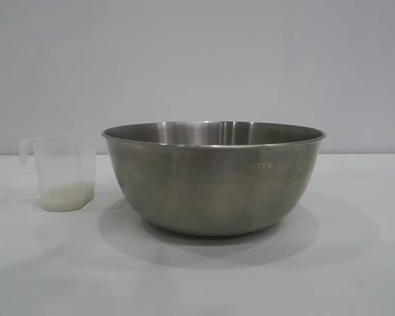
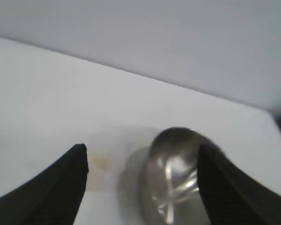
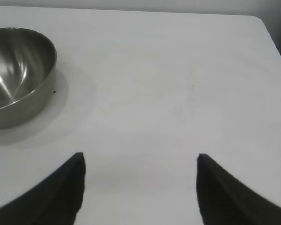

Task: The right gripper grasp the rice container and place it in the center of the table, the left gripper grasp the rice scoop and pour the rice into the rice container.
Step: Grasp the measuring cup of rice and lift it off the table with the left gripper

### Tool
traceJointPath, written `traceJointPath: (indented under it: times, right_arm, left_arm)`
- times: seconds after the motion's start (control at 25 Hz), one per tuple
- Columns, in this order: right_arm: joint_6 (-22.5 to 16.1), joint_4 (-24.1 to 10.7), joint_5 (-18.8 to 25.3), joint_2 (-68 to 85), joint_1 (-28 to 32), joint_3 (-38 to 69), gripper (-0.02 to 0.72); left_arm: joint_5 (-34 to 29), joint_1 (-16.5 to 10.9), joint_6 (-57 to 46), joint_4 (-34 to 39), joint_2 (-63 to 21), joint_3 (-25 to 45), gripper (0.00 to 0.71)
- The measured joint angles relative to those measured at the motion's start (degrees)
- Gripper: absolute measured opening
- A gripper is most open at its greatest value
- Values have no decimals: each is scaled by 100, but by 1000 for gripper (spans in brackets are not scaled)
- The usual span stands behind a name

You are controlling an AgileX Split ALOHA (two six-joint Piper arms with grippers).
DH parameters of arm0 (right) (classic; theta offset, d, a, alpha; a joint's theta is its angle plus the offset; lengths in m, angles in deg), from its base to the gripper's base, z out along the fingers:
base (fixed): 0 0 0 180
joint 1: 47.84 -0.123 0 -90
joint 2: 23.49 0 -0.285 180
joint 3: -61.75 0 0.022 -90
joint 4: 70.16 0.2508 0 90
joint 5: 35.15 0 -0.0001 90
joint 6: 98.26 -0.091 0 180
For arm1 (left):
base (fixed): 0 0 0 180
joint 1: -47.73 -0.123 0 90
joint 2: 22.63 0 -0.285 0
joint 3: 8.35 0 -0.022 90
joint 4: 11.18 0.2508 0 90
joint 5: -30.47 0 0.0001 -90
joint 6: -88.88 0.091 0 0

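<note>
Bowl [image 1: 214,178] sits upright on the white table [image 1: 355,263], about mid-frame in the exterior view, rim level, faint small lettering on its outer wall, shadow pooled under its base. Scoop [image 1: 62,172] stands upright on the table just beside the bowl, at that view's left, handle turned away from the bowl; whether the 2 touch cannot be told, though a narrow strip of table shows between their bases. Rice [image 1: 67,193] lies as a shallow pale layer in the bottom of the scoop; none is visible in the bowl from any view. No arm appears in the exterior view. Left gripper [image 2: 143,161]: seen only from its own wrist camera, its 2 black fingers [image 2: 61,187] spread wide with nothing between them, pointing across the table toward the bowl [image 2: 175,178] and the blurred scoop [image 2: 103,164] standing next to it; it is apart from both. Right gripper [image 3: 140,164]: seen from its own wrist camera, jaws likewise wide and holding nothing, aimed at bare tabletop [image 3: 178,93]. Bowl [image 3: 16,75] lies well off to one side of it, not between the fingers [image 3: 61,197], interior showing only bright reflections.
</note>
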Motion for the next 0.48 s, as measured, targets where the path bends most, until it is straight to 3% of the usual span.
traceJointPath:
  times: [0.08,0.24,0.36,0.48]
  right_arm:
    - [0,0,0,0,0,0,414]
    - [0,0,0,0,0,0,414]
    - [0,0,0,0,0,0,414]
    - [0,0,0,0,0,0,414]
  left_arm:
    - [-497,0,1320,-1,0,0,447]
    - [-912,0,2752,300,0,0,447]
    - [-1111,0,3062,1388,0,0,447]
    - [-1194,0,3031,3119,0,0,447]
